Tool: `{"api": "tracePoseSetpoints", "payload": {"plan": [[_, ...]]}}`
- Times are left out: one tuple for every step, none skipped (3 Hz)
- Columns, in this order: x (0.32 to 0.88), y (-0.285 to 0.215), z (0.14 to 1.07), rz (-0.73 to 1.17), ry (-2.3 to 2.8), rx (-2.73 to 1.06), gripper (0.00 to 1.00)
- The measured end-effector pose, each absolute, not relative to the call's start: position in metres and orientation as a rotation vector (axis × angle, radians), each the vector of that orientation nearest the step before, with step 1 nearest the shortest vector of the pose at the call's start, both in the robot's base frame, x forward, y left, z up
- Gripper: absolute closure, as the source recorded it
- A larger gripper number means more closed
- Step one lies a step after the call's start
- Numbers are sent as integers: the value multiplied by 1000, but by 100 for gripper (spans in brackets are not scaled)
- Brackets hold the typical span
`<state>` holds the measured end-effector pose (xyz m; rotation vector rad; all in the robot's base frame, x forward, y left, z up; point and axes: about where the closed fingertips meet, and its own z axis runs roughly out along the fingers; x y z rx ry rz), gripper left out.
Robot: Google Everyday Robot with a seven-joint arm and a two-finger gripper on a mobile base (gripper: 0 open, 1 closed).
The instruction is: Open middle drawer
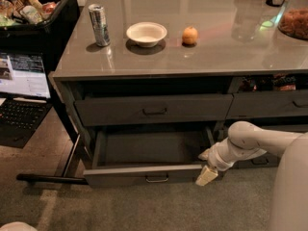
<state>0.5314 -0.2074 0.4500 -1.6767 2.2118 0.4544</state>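
**Robot gripper at the corner of an open desk drawer**

A grey desk (pixel 216 57) fills the upper half of the view, seen from above and in front. Below its top, on the left side, sit two wide dark grey drawers, one above the other. The upper drawer (pixel 115 110) is closed, with a small dark handle at its centre.

The middle drawer (pixel 120 176) lies under it, at about 6 o'clock in the view. It stands well open, so its bare grey inside shows. A small loop handle (pixel 157 179) sits at the centre of its front.

The robot's pale arm (pixel 252 141) reaches in from 4 o'clock and slopes down to the left. Its gripper (pixel 206 176) is at the right front corner of the middle drawer, touching or just beside the front panel. The gripper is partly open.

On the desk top, toward 11 o'clock, a drinks can (pixel 99 24) stands upright. Just to its 3 o'clock side is an empty white bowl (pixel 146 33). A small round orange fruit (pixel 189 34) lies near the bowl on the same side.

At 9 o'clock, off the desk, an open laptop (pixel 21 100) shows a lit screen. Above it, at 10 o'clock, a black bin (pixel 45 25) holds packaged snacks.
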Motion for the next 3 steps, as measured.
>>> {"api": "tracePoseSetpoints", "payload": {"plan": [[517,-207,446,505,2233,-1711,34],[505,-210,440,548,2258,-1742,46],[505,-210,444,547,2258,-1741,69]]}}
